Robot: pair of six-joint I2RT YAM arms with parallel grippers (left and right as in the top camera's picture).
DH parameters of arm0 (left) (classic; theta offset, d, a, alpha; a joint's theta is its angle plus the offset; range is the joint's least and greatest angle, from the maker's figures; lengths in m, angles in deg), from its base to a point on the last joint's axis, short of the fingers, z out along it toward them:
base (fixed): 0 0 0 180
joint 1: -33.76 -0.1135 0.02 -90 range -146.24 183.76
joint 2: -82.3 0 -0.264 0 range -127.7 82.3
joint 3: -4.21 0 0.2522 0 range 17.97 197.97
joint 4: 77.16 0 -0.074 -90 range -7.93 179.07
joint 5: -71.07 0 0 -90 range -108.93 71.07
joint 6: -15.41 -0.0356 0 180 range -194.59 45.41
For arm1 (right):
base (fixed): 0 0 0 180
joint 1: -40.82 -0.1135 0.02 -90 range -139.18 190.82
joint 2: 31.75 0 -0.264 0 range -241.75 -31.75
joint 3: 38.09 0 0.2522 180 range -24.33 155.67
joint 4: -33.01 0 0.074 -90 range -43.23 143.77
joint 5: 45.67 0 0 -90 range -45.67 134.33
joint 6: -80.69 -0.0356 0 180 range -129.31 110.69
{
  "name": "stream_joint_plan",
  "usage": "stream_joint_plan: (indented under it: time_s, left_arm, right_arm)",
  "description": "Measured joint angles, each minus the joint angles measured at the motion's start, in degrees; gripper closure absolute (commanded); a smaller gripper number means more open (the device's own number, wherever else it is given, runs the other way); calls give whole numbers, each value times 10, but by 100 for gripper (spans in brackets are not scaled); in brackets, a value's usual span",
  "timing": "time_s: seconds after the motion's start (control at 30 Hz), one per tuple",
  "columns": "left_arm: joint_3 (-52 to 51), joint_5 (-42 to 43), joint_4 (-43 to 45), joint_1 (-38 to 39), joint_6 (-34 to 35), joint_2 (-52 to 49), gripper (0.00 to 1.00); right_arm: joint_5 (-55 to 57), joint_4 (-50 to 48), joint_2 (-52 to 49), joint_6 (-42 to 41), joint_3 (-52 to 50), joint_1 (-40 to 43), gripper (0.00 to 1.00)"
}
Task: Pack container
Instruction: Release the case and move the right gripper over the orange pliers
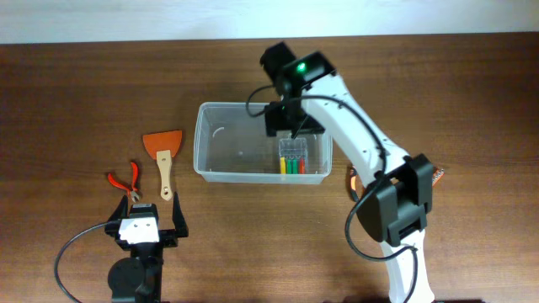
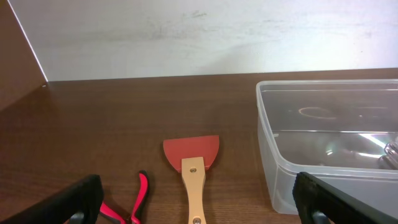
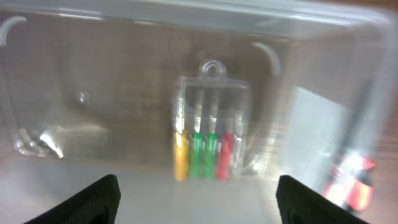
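Start at your left gripper: its fingers are spread wide with nothing between them. Directly ahead lies the scraper. Its long axis runs almost straight away from you, with the wooden handle end nearest the jaws and the orange blade pointing off toward the far edge of the table. The red-handled pliers sit just beside it on your left, angled slightly. Both tools are out on the wood and not yet packed. They are well apart from your right arm, so I'd judge the next pick belongs to the left. The handle lies along your line of approach, so the jaws would close across its width with little wrist turn. Beyond the scraper, to your right, is the container. Its long axis lies crosswise to the handle and its near short wall faces the tools, so any carry goes forward and rightward over that rim. Farthest off, your right gripper hovers over the tub's right end, open and empty. The small clear case of coloured bits rests on the tub floor below it.
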Motion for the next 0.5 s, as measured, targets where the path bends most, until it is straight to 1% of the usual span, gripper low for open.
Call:
stream_joint_plan:
  time_s: [0.1, 0.2, 0.43, 0.5]
  left_arm:
    - [0, 0, 0, 0, 0, 0, 1]
    - [0, 0, 0, 0, 0, 0, 1]
    - [0, 0, 0, 0, 0, 0, 1]
    - [0, 0, 0, 0, 0, 0, 1]
  right_arm:
    - [17, 54, 0, 9, 38, 28, 19]
    - [40, 88, 0, 24, 50, 69, 15]
    - [75, 127, 0, 57, 50, 153, 14]
    - [78, 128, 0, 66, 50, 165, 14]
